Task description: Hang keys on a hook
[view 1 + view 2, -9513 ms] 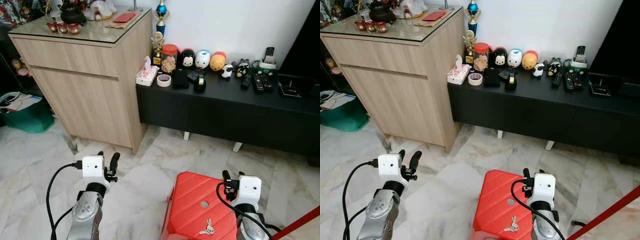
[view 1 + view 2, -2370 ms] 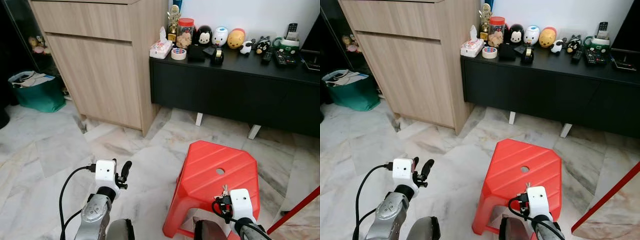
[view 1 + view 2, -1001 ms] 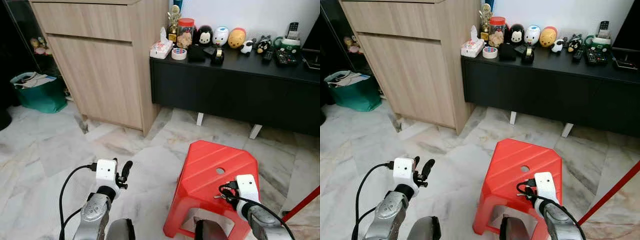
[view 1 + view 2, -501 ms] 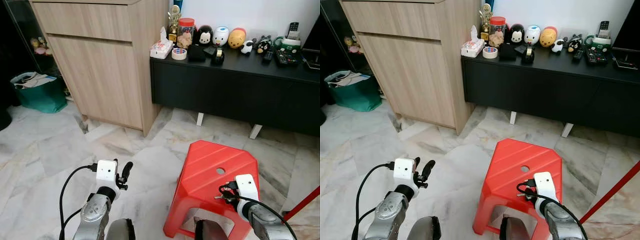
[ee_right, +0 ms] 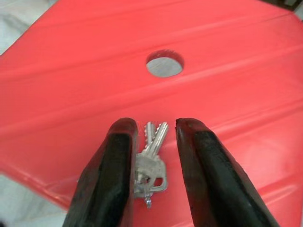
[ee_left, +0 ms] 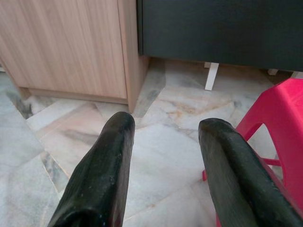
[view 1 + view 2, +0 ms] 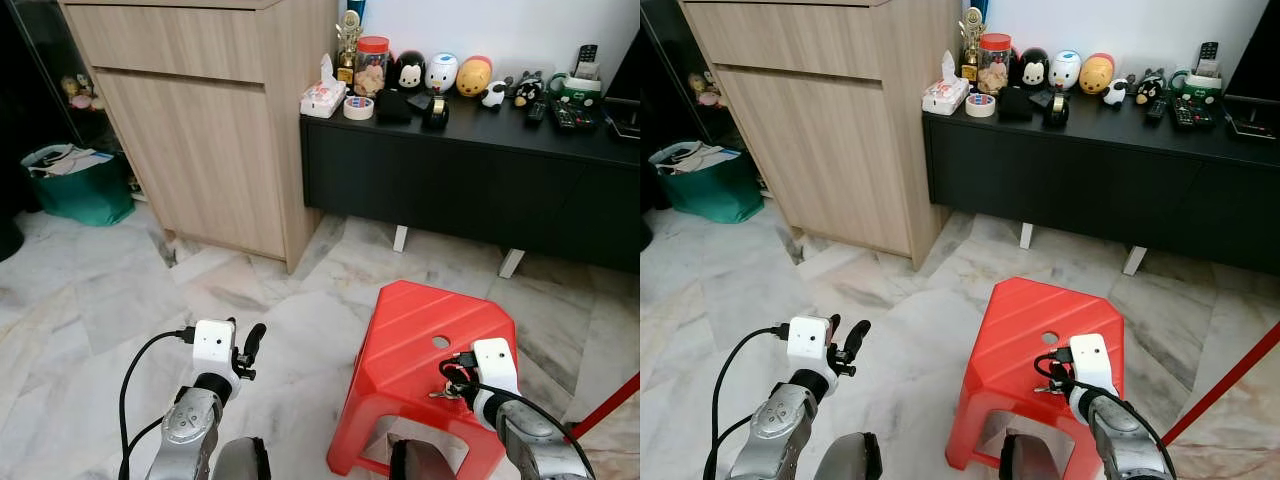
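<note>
Since the frame half a second back, our right gripper (image 5: 152, 142) has crept a little further over the red stool (image 7: 415, 330), and nothing else in the room has changed place.

Starting at our left, a green bag (image 7: 70, 185) of papers sits on the marble floor (image 7: 120, 290) beside the tall wooden cabinet (image 7: 210, 120). Our left gripper (image 6: 163, 165) hangs idle over bare floor, its two black fingers (image 6: 102, 175) held apart with nothing between them; we judge it is simply kept out of the way.

Further right, the black TV console (image 7: 470, 170) carries a tissue box (image 7: 322, 95), a roll of tape (image 7: 357, 107), a jar (image 7: 372, 65) and a row of round character figures (image 7: 440, 72), with remote controls (image 7: 562, 112) at its far end.

On the right, the keys (image 5: 151, 158) lie flat on the stool's top, near its front edge and short of the round hole (image 5: 164, 64). Our right gripper straddles them, one finger to each side, parted and not yet clamped; we cannot tell whether the near finger touches the bunch. We judge this a pre-grasp, set low so that closing pinches the bows.

We can make out no hook, so we expect to turn and search. A red bar (image 7: 605, 410) slants close at our far right and could crowd the arm.
</note>
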Controlling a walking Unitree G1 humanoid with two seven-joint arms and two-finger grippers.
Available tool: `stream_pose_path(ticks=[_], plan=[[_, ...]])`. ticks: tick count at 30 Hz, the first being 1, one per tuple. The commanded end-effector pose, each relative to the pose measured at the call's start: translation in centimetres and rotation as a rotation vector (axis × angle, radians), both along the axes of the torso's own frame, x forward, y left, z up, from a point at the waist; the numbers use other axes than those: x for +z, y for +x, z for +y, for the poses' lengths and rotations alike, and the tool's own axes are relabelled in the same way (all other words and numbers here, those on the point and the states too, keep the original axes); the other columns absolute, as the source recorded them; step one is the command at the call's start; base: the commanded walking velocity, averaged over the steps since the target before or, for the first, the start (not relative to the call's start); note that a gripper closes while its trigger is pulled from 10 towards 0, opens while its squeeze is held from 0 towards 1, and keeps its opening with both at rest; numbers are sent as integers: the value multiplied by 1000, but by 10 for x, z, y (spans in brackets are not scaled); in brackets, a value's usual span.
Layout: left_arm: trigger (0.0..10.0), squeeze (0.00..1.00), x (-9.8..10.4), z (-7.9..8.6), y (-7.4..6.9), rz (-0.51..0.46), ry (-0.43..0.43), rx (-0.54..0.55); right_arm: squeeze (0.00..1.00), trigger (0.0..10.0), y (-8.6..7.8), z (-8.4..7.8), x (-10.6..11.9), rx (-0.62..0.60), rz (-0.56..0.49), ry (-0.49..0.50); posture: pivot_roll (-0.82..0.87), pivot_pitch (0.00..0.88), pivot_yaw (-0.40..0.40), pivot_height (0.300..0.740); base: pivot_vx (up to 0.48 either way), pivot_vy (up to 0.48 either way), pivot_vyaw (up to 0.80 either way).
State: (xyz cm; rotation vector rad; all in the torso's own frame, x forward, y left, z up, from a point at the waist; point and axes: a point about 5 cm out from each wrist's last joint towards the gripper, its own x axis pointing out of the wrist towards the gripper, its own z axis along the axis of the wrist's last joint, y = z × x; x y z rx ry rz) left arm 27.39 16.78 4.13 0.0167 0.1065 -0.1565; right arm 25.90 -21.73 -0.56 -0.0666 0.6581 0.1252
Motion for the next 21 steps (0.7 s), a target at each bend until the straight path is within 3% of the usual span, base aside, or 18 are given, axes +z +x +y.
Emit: stream_pose_path(ticks=[1, 21], plan=[[10000, 0, -1, 0, 1, 5, 15, -8, 0, 10000, -3, 3, -4, 23, 40, -4, 24, 0, 6, 590, 0, 0, 0], [10000, 0, -2, -1, 0, 11, 22, -16, 0, 10000, -7, 4, -12, 8, 76, -6, 24, 0, 8, 590, 0, 0, 0]])
